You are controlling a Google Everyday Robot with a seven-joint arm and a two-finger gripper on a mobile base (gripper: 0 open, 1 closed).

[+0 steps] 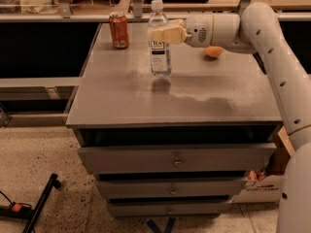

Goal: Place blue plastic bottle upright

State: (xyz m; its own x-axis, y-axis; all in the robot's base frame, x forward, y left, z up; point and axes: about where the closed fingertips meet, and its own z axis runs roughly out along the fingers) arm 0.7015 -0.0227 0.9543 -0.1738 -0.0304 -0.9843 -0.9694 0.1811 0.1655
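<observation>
Watching the bench [194,106], I see the bottle [160,57] upright near the middle of the back half, white cap on top and label facing me. The end effector [158,34] reaches in from the right and holds the bottle just below its shoulder, pale fingers [170,34] closed against it. A dark shadow sits on the bench in front of the bottle's base; I cannot tell whether the base touches the surface. The can [119,30] stands upright at the back left, well apart from the bottle. The orange [213,51] lies behind the arm [272,47]. Three drawers [175,161] sit shut below.
</observation>
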